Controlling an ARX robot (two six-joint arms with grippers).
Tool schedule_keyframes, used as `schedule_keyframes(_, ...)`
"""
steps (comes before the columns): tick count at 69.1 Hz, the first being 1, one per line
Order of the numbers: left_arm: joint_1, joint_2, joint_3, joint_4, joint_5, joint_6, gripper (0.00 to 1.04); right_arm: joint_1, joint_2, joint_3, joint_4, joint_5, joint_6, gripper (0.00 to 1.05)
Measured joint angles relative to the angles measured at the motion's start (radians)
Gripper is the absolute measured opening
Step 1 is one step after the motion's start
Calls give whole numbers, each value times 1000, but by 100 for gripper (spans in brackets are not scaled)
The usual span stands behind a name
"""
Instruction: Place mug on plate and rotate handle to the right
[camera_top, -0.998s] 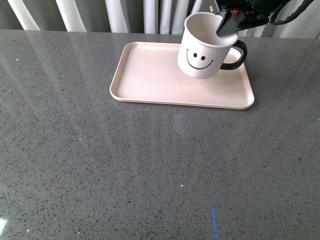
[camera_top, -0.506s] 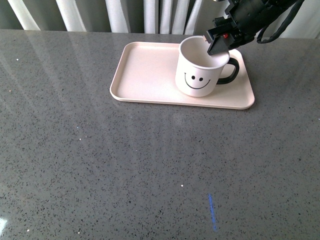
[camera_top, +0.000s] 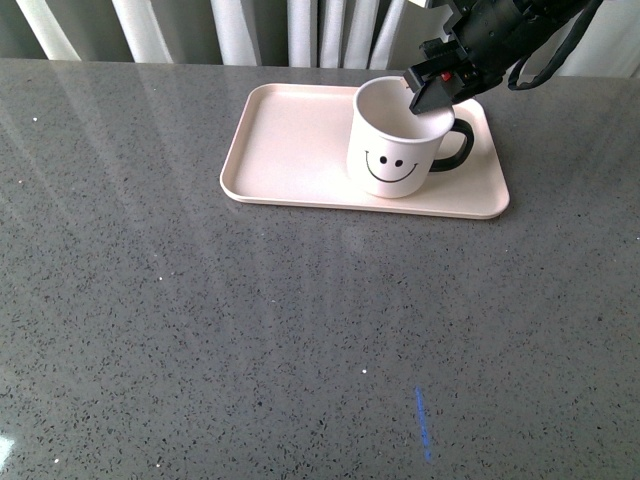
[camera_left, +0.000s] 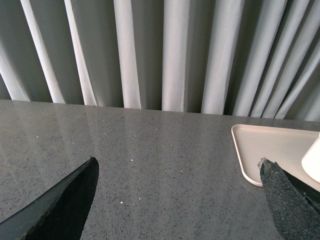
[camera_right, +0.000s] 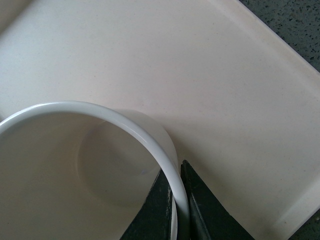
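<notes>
The cream-white mug (camera_top: 393, 140) with a black smiley face stands upright on the right part of the pale pink plate (camera_top: 290, 150). Its black handle (camera_top: 456, 140) points to the right. My right gripper (camera_top: 432, 88) is shut on the mug's rim at its far right side, one finger inside and one outside. In the right wrist view the rim (camera_right: 150, 135) runs between the two dark fingertips (camera_right: 202, 210) over the plate (camera_right: 225, 90). My left gripper (camera_left: 177, 175) is open and empty over the table, left of the plate (camera_left: 260, 145); it does not show in the front view.
The grey speckled table (camera_top: 250, 330) spreads in front of the plate. White curtains (camera_top: 250, 30) hang behind the table's far edge. A short blue streak of light shows on the table near the front.
The mug has come down from a tilted, raised pose onto the plate and now stands upright. My right gripper came down with it and moved slightly left.
</notes>
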Motion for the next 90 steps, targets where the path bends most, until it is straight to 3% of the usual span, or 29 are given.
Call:
schedule_keyframes(7, 0, 0, 0, 0, 0, 0, 95, 1, 0, 0, -2, -3, -8, 9)
schedule_keyframes(20, 0, 0, 0, 0, 0, 0, 95, 5, 5, 0, -3, -6, -18, 40)
schedule_keyframes(27, 0, 0, 0, 0, 0, 0, 95, 11, 5, 7, 0, -14, -21, 63)
schedule_keyframes(39, 0, 0, 0, 0, 0, 0, 95, 11, -8, 11, 11, -46, -21, 89)
schedule_keyframes(45, 0, 0, 0, 0, 0, 0, 95, 8, -33, 6, 27, -69, -21, 97)
schedule_keyframes(49, 0, 0, 0, 0, 0, 0, 95, 2, -73, -12, 48, -99, -19, 95)
schedule_keyframes(50, 0, 0, 0, 0, 0, 0, 95, -8, -274, -211, 330, -21, 34, 89)
schedule_keyframes(51, 0, 0, 0, 0, 0, 0, 95, -4, -296, -266, 441, 65, 65, 86)
schedule_keyframes(56, 0, 0, 0, 0, 0, 0, 95, -1, -362, -480, 813, 256, 222, 74)
schedule_keyframes(63, 0, 0, 0, 0, 0, 0, 95, -8, -445, -773, 1251, 317, 345, 55)
schedule_keyframes(70, 0, 0, 0, 0, 0, 0, 95, -16, -546, -955, 1404, 312, 388, 37)
schedule_keyframes(82, 0, 0, 0, 0, 0, 0, 95, -34, -698, -1189, 1484, 300, 410, 5)
schedule_keyframes(90, 0, 0, 0, 0, 0, 0, 95, -48, -780, -1315, 1507, 270, 414, 2)
